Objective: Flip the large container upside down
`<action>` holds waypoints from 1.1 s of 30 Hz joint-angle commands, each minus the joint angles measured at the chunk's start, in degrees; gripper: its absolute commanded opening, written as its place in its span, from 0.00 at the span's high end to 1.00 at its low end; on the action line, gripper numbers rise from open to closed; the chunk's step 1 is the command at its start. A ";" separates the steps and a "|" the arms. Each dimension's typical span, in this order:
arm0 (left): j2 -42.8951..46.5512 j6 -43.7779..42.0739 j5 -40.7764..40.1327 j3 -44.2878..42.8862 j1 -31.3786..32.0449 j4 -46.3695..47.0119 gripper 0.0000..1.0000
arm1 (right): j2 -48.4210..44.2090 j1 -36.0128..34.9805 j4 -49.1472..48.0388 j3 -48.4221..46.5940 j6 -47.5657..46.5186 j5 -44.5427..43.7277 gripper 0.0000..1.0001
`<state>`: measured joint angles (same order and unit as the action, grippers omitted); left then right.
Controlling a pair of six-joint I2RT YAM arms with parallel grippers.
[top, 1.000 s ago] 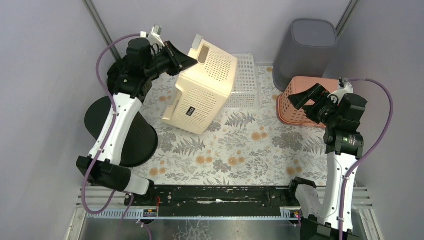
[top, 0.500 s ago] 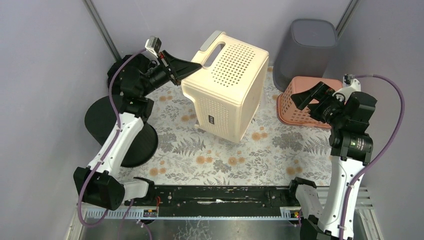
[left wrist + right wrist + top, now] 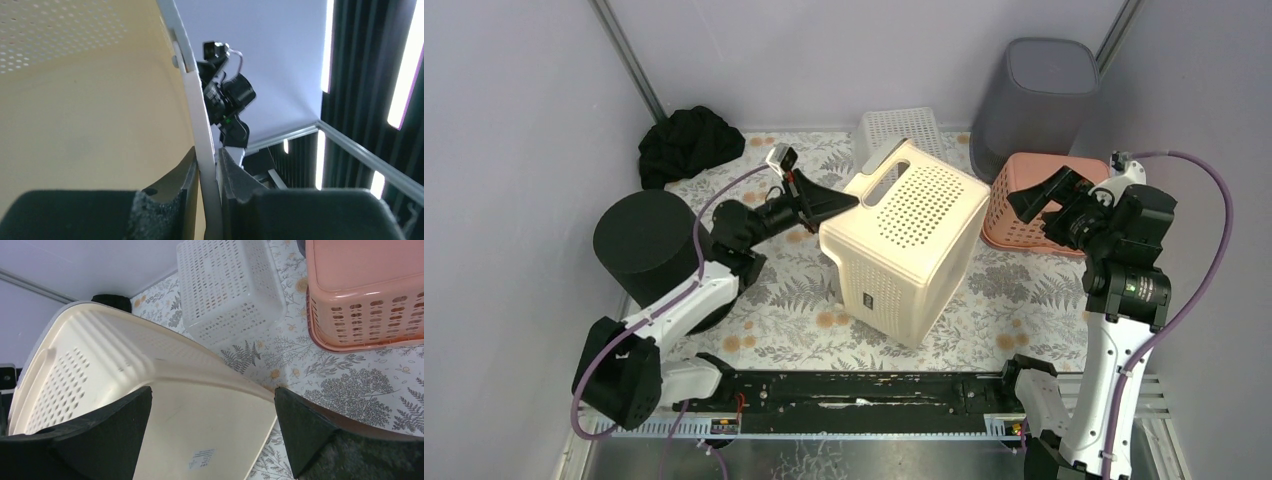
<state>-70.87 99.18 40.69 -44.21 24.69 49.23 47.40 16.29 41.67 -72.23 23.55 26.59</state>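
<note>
The large container (image 3: 909, 250) is a cream bin with perforated walls and a grey rim. It hangs tilted over the middle of the floral mat, a perforated wall facing up and the labelled face toward the near edge. My left gripper (image 3: 844, 203) is shut on the grey rim at its upper left corner. In the left wrist view both fingers pinch the thin grey rim (image 3: 192, 100), with the cream wall (image 3: 75, 100) to the left of my gripper (image 3: 206, 152). My right gripper (image 3: 1034, 200) stands open above the pink basket, apart from the container (image 3: 150, 390), which lies ahead of my jaws (image 3: 212, 400).
A small white basket (image 3: 899, 125) sits upside down at the back, also in the right wrist view (image 3: 230, 285). A pink basket (image 3: 1014, 215) and a grey bin (image 3: 1034, 100) stand at the right. A black cylinder (image 3: 644, 245) and black cloth (image 3: 689, 145) lie left.
My left arm has swung the container from the back left toward the middle and nearer, turning it. The white basket and black cloth have come into sight. The right arm barely moved.
</note>
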 commanded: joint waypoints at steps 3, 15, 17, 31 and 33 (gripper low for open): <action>1.92 7.35 -14.38 11.90 3.69 20.76 1.00 | 0.33 -0.11 -2.29 1.04 -0.75 0.92 0.00; 17.09 -12.85 -17.70 16.30 0.14 -24.16 0.74 | 2.88 -0.12 -6.77 6.02 0.36 6.30 0.00; 19.11 -16.90 -19.17 15.69 -0.07 -31.64 0.61 | 3.07 -0.07 -7.52 6.97 0.41 7.19 0.01; 7.13 -44.69 -26.03 0.50 -1.00 -57.47 0.29 | 3.55 -0.05 -11.29 13.18 1.42 10.23 0.00; 7.07 -46.77 -28.38 -0.96 -1.15 -59.56 0.30 | 3.58 -0.11 -11.47 13.95 1.10 10.00 0.01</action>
<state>-64.20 61.80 16.88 -41.06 24.21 -1.87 51.03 16.29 33.41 -59.13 24.64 34.70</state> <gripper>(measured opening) 0.704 0.994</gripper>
